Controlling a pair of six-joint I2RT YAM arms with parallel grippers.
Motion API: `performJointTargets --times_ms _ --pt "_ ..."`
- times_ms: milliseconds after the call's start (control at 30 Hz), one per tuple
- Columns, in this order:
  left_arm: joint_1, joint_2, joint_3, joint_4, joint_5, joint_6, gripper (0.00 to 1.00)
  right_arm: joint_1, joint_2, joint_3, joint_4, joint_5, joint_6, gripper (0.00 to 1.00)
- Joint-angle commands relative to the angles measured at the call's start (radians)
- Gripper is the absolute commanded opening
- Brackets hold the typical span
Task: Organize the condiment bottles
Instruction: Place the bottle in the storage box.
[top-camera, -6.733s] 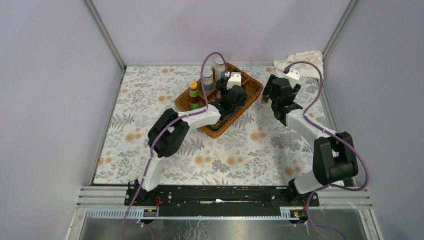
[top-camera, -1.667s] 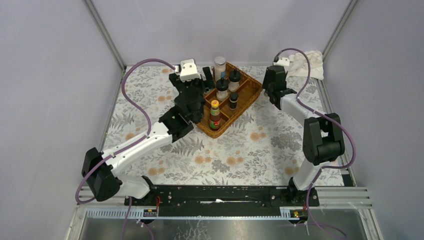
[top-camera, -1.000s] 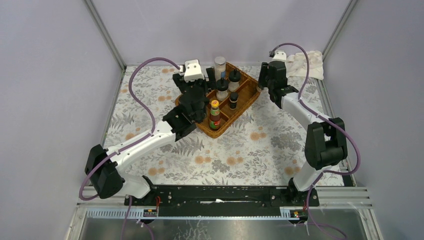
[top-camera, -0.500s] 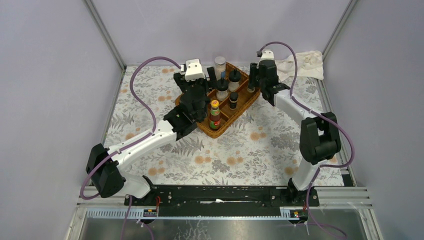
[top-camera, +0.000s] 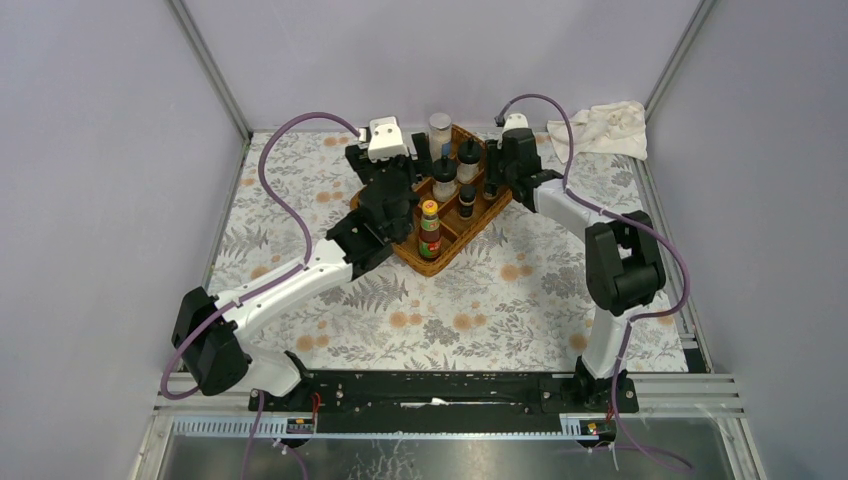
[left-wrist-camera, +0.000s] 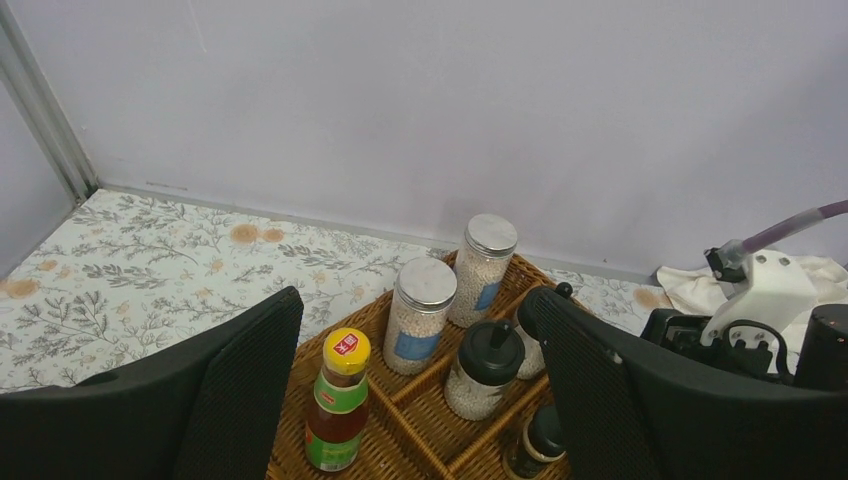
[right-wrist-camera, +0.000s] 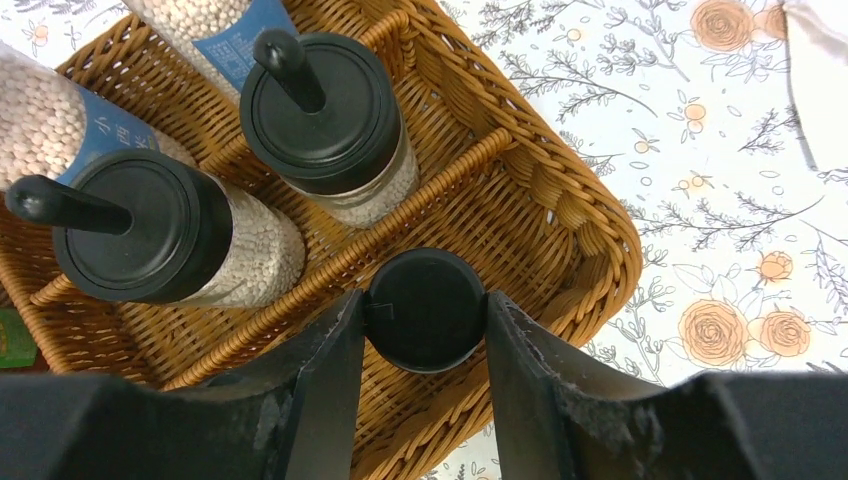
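The condiment bottles stand in a brown wicker tray (top-camera: 505, 190). My right gripper (top-camera: 492, 176) (right-wrist-camera: 424, 304) is shut on a black-lidded bottle (right-wrist-camera: 425, 322) over the tray's right end compartment. Beside it are two black-lidded jars of white grains (right-wrist-camera: 320, 115) (right-wrist-camera: 140, 225) and two blue-labelled shakers (right-wrist-camera: 70, 120) (right-wrist-camera: 215, 25). My left gripper (top-camera: 388, 158) (left-wrist-camera: 412, 300) hangs open and empty above the tray's left corner. Below it are a yellow-capped sauce bottle (left-wrist-camera: 337, 410), both shakers (left-wrist-camera: 420, 315) (left-wrist-camera: 482, 268) and a small dark bottle (left-wrist-camera: 535, 445). Another sauce bottle (top-camera: 430, 228) stands at the tray's near end.
A crumpled white cloth (top-camera: 610, 118) lies at the back right corner of the floral mat (top-camera: 480, 300). Grey walls close in the back and both sides. The right arm's wrist camera (left-wrist-camera: 760, 295) shows close to my left gripper's right finger (left-wrist-camera: 620, 390).
The right arm has swung left from beside the tray, carrying the black-lidded bottle over the tray's right end. The left arm has risen and swung back left, its jaws open.
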Motion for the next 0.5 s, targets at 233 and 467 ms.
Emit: performJointTargets --times_ms 233,467 --pt "0.015 0.004 -0.001 0.044 -0.007 -0.021 0.90 0.007 0.043 0.018 0.089 -0.043 -0.026 0.00" --pt "0.017 0.010 -0.001 0.043 -0.005 -0.024 0.90 0.007 0.062 0.009 0.109 -0.046 -0.029 0.00"
